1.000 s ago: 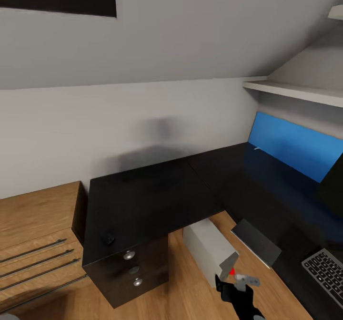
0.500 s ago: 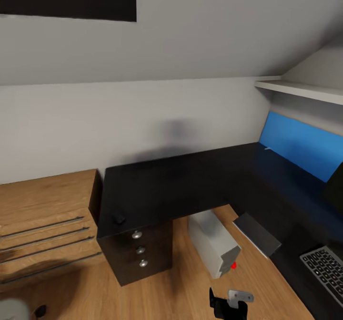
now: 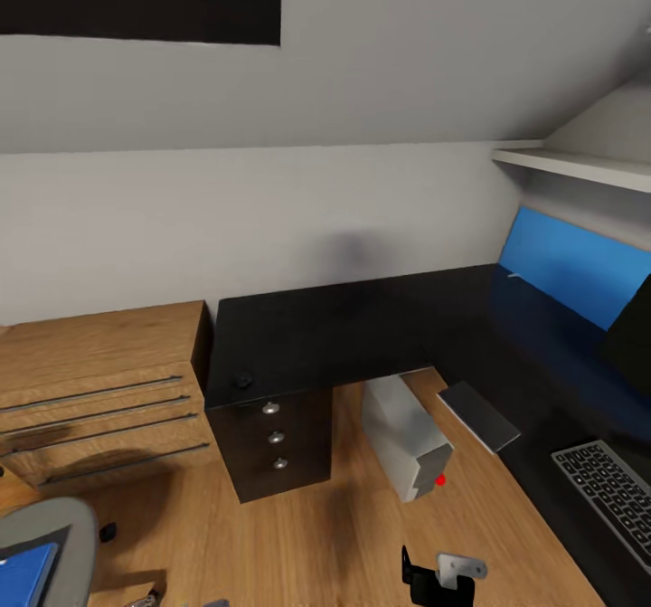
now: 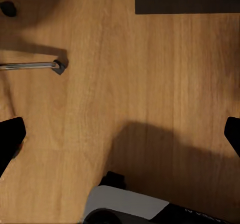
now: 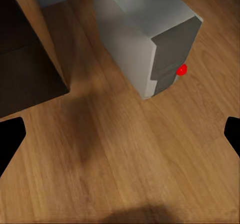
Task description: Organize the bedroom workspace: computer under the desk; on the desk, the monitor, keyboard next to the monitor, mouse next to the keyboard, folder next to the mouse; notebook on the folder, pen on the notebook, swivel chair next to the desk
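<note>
On the bench (image 3: 362, 336): keyboard (image 3: 615, 498) at right | computer (image 3: 404, 435) underneath | folder (image 3: 23, 571) on swivel chair (image 3: 54, 530), not moved | both claws wide, empty

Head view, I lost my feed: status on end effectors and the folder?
Both end effectors open, empty: left, right. Folder on swivel chair, not on desk. Computer under desk. Nothing blocking.

Head camera overlooks desk (image 3: 344, 336); right wrist camera shares the computer (image 5: 145, 33).
</note>
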